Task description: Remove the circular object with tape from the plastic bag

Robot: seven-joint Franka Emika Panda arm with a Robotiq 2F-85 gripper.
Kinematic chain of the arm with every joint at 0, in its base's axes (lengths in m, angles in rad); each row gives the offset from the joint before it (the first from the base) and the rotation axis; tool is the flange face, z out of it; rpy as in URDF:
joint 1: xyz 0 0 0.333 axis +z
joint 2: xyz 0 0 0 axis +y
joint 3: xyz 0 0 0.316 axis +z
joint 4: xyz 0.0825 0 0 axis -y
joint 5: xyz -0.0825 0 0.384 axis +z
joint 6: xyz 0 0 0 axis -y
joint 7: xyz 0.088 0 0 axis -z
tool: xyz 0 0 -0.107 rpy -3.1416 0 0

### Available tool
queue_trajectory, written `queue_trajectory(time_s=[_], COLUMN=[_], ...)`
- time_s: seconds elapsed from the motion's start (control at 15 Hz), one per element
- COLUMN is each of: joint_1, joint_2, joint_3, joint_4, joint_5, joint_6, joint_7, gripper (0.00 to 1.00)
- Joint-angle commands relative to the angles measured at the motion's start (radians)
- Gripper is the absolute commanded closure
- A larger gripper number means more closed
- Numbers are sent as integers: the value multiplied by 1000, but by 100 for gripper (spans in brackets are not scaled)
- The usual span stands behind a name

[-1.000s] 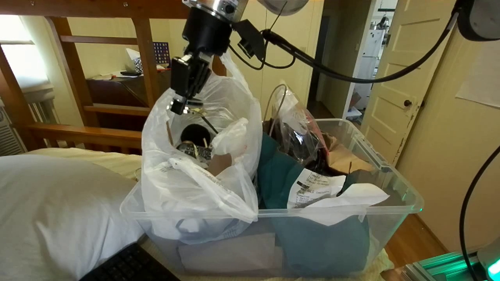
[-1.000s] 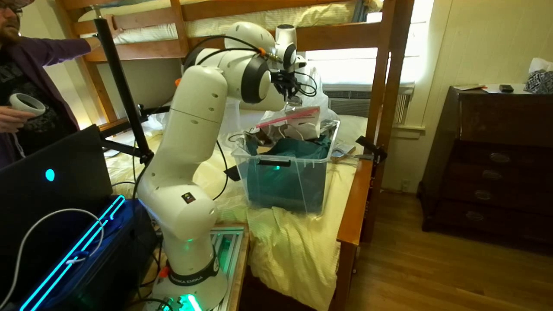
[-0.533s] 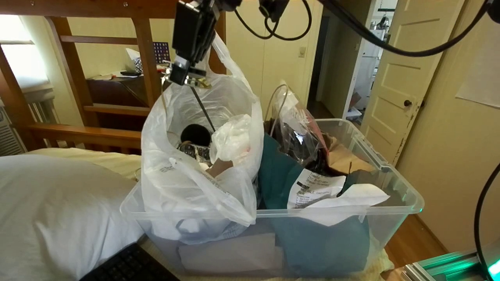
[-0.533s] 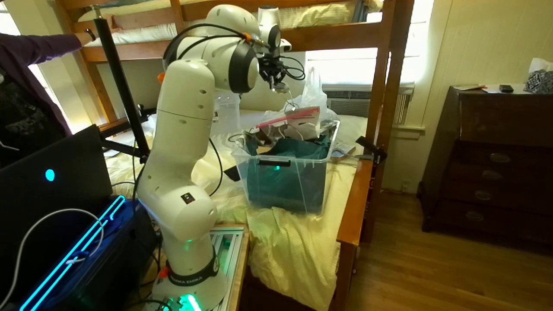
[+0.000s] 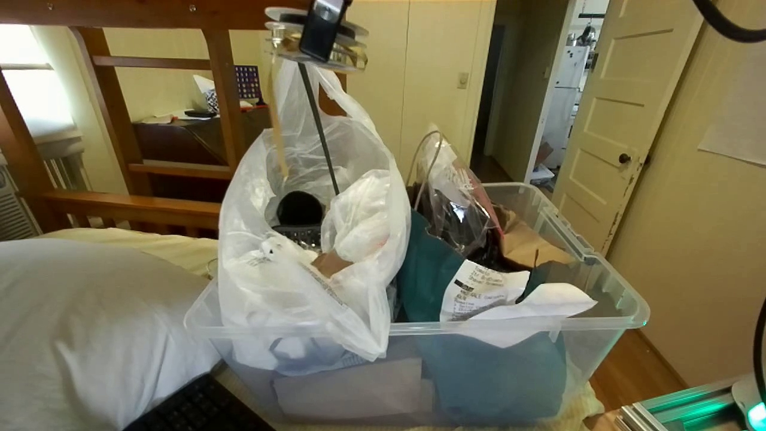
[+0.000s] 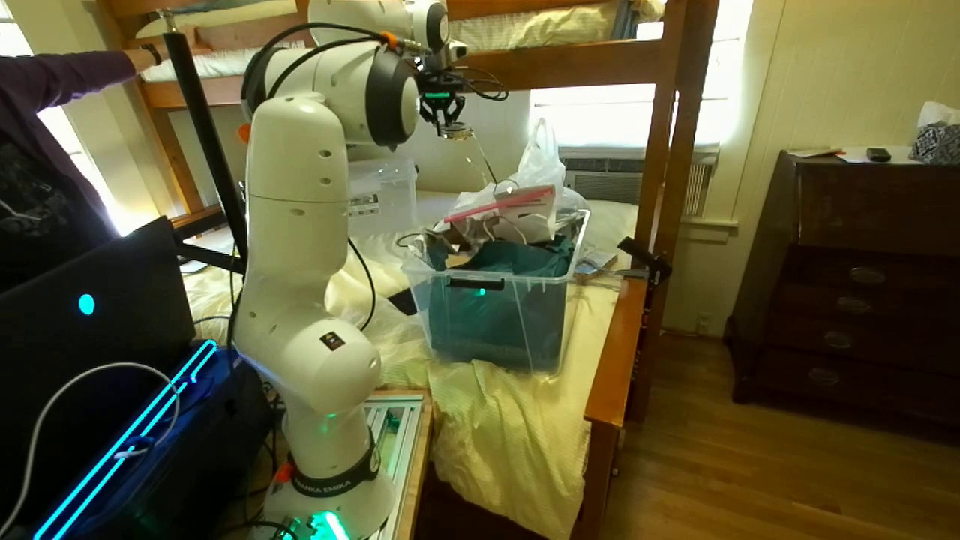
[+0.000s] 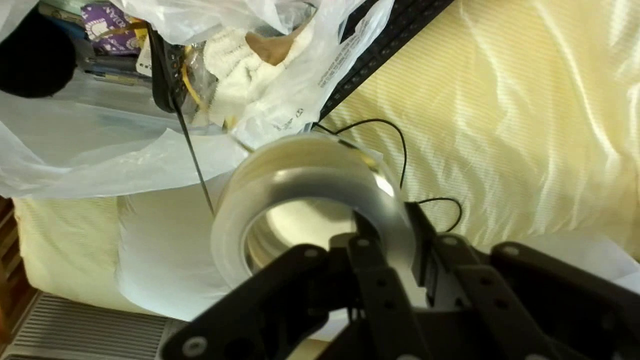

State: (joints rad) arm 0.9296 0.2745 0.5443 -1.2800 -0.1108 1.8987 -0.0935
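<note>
My gripper (image 7: pixel 393 227) is shut on the rim of a clear round ring, the circular object with tape (image 7: pixel 300 172), one finger inside the ring and one outside. In an exterior view that circular object (image 5: pixel 350 57) hangs above the mouth of the plastic bag (image 5: pixel 251 287), its discs lying nearly level. A thin dark strip (image 5: pixel 318 126) and a tan strip (image 5: pixel 277 134) trail down from it into the bag. The bag's tall loop handle (image 6: pixel 546 142) stands up behind. Inside the bag are a black round thing (image 7: pixel 37 55), a dark keypad and white cloth.
A clear rigid bin (image 5: pixel 508 324) holds the white bag, a clear bag with dark contents (image 5: pixel 458 206), teal fabric (image 5: pixel 428 266) and a receipt (image 5: pixel 485 287). Beside it are a pillow (image 5: pixel 90 317) and a keyboard (image 5: pixel 197 407). A bunk-bed post (image 6: pixel 667 187) rises near the bin.
My gripper has risen out of the bag's mouth with the circular object and moved back toward the robot's base. A longer stretch of both trailing strips shows. The bag has shifted slightly.
</note>
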Motion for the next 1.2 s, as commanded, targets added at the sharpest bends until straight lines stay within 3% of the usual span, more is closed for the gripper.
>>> queue_trajectory(time_s=[0.0, 0.33, 0.53, 0.73, 1.13], joint_1=[65, 137, 155, 130, 61], joint_2=[29, 62, 79, 87, 63], joint_3=[-25, -75, -110, -108, -140], joint_4=[108, 231, 274, 278, 165], joint_5=[-40, -140, -165, -189, -79], joint_6=[-104, -223, -232, -220, -217], joint_7=[-116, -210, -240, -231, -112], gripper=[95, 95, 95, 95, 95])
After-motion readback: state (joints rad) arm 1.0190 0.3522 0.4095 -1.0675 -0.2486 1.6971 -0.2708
